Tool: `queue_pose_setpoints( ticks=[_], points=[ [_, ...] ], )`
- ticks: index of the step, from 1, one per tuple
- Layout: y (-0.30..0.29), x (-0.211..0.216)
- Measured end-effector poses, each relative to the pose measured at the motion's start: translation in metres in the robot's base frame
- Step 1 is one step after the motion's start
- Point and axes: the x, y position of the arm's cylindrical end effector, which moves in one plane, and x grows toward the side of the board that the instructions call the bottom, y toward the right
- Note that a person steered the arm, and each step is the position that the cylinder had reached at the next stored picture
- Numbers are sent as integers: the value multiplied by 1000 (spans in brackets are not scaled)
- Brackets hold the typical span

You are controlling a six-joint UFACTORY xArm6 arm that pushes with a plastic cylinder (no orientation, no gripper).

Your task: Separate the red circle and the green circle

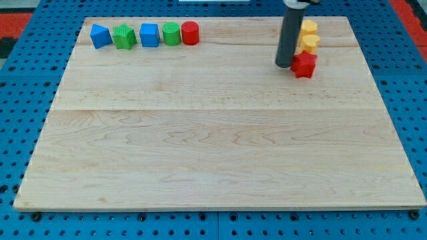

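My tip [285, 65] is seen at the worktop's [213, 153] two o'clock area, touching or just beside a red block [305, 65] at its three o'clock, with two yellow blocks [308, 36] lined up beyond. No claw is fitted, so nothing is held; only a bare rod is carried. Far off toward ten o'clock, the red circle [190, 33] is found pressed against the green circle [171, 33], which lies at its nine o'clock, in a row along the far edge.
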Motion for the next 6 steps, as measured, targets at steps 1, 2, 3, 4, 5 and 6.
queue_pose_setpoints(
  ticks=[1, 2, 3, 4, 5, 6],
  points=[
    [23, 0],
    [-2, -5],
    [-82, -39],
    [-56, -82],
    [-102, -139],
    [-166, -142]
  ],
)
